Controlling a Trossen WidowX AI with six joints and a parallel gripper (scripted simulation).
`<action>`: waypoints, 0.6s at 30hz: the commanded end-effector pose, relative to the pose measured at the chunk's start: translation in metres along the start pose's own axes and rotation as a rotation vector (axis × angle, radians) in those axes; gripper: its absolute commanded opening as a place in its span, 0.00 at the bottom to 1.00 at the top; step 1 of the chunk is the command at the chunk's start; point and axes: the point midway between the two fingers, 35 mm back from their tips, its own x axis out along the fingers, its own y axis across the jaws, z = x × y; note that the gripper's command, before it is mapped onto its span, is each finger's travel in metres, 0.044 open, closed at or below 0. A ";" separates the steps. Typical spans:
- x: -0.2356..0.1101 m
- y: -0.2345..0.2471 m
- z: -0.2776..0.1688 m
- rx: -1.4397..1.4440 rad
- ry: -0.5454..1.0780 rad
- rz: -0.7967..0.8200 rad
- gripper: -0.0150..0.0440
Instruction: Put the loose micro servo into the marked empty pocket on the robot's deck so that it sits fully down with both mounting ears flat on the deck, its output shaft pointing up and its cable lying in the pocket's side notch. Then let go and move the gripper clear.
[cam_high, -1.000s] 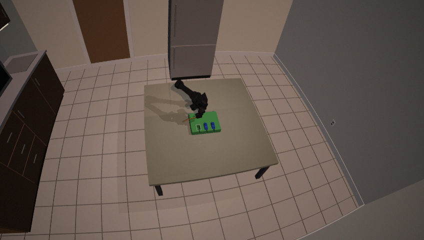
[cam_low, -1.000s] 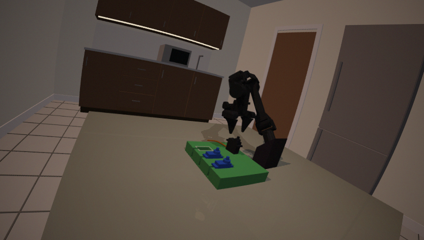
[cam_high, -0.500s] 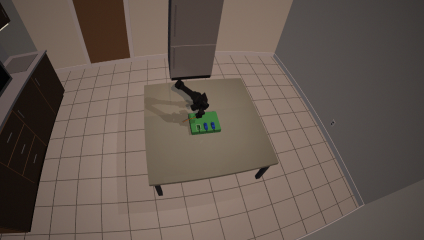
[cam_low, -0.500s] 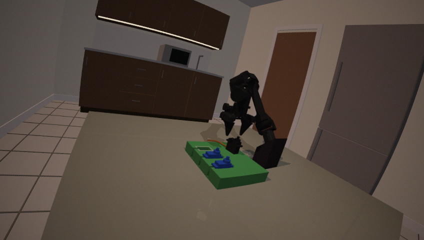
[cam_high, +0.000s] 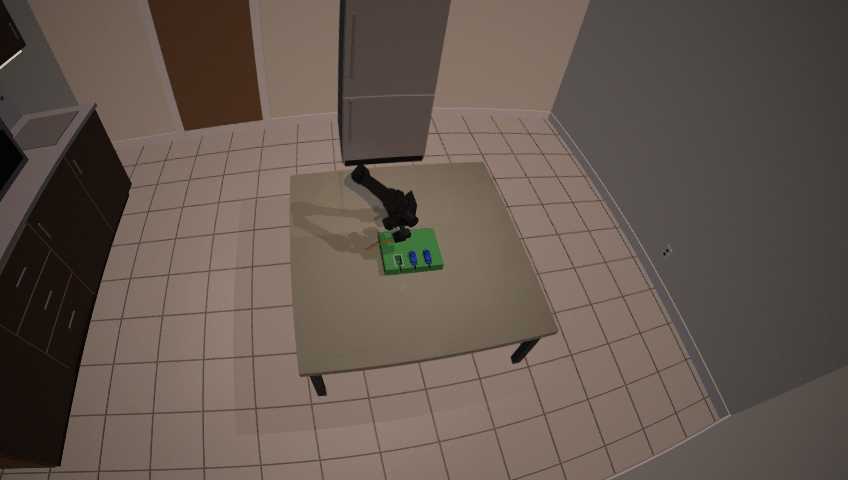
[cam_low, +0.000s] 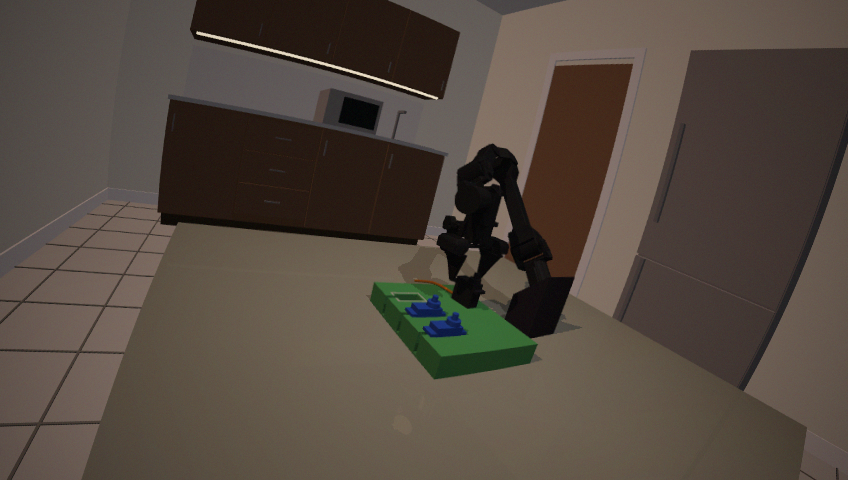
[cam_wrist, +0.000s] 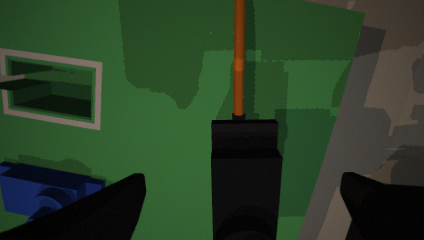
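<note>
A green deck (cam_low: 476, 350) sits on a big tan table (cam_low: 267, 356). The black robot arm (cam_low: 517, 220) bends over the back of the deck and points its gripper (cam_wrist: 244, 210) down. The gripper is wide open and holds nothing. In the wrist view, its two dark fingers stand far apart, one on each side of the loose micro servo (cam_wrist: 245, 175), and they do not touch it. The loose micro servo is black. It lies on top of the green deck, near the deck's back edge, not in any pocket. Its orange cable (cam_wrist: 239, 60) runs straight away from it across the deck. In the top view, the orange cable reaches past the deck's edge onto the table. The marked empty pocket (cam_wrist: 52, 87) has a white frame around it and looks dark inside. It is off to the side of the black servo, well apart from it. Two blue servos (cam_low: 437, 318) sit in the other pockets in the same row, next to the marked one.
</note>
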 end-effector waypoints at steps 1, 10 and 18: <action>0.005 -0.001 0.001 -0.002 -0.004 0.001 1.00; 0.006 -0.001 0.001 -0.002 -0.004 0.001 0.64; 0.006 -0.001 0.001 -0.002 -0.004 0.001 0.42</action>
